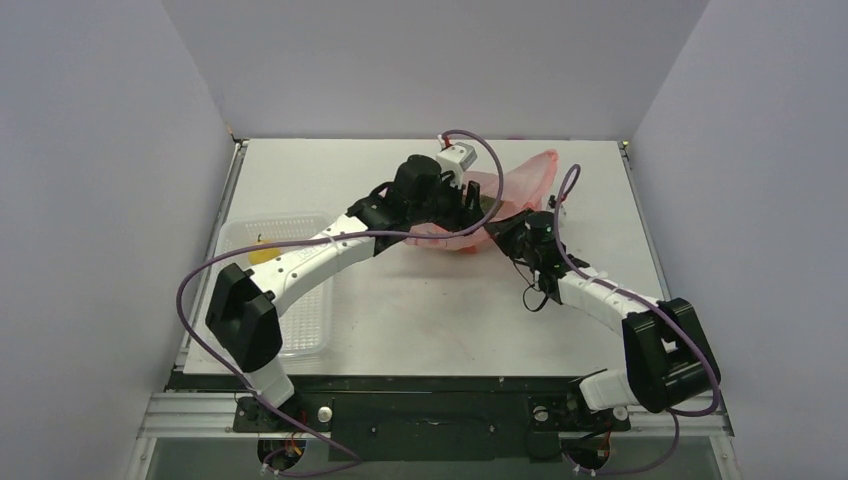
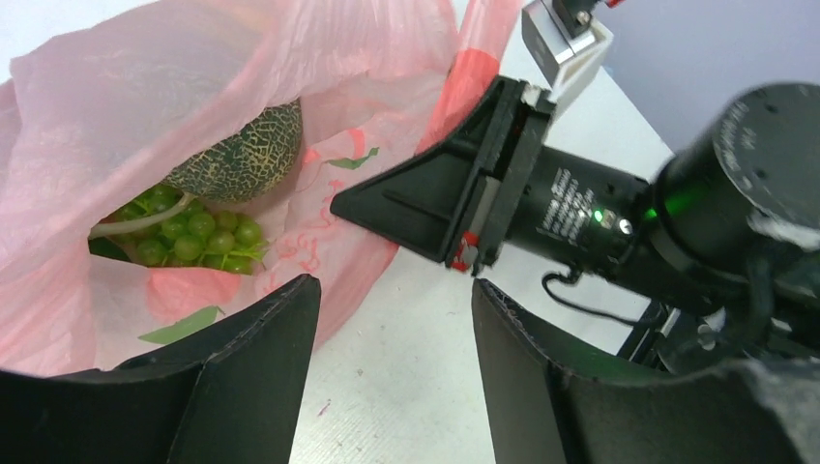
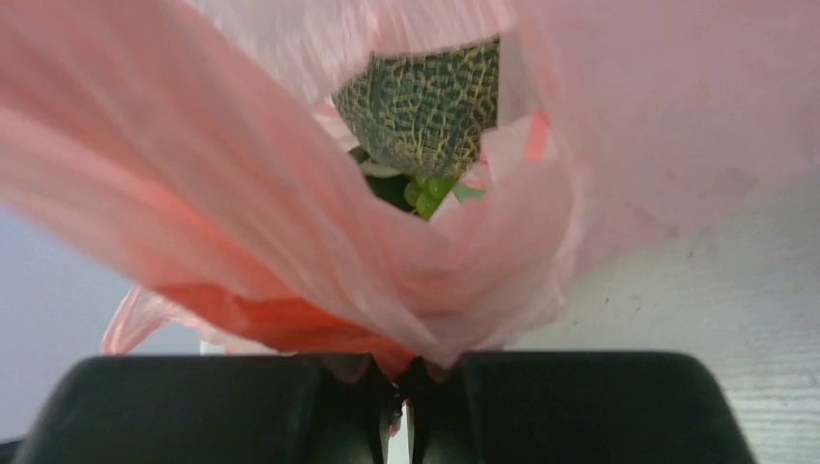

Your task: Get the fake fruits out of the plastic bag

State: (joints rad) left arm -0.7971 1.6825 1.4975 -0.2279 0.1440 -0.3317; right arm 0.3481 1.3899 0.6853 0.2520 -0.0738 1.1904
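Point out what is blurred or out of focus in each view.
Right wrist: the near film of the bag is smeared soft, the melon behind it sharp. Left wrist: grapes crisp, a green lamp glares on the right arm. Top: even light, sharp.

This is a robotics lab test cell. Plain pale lilac partition walls rise beyond and to either side of the left gripper and right gripper, boxing in the flat white tabletop beneath them. Behind them, two white-and-black robot arms stand bolted to a black metal base rail, with loose purple cables looping around them.
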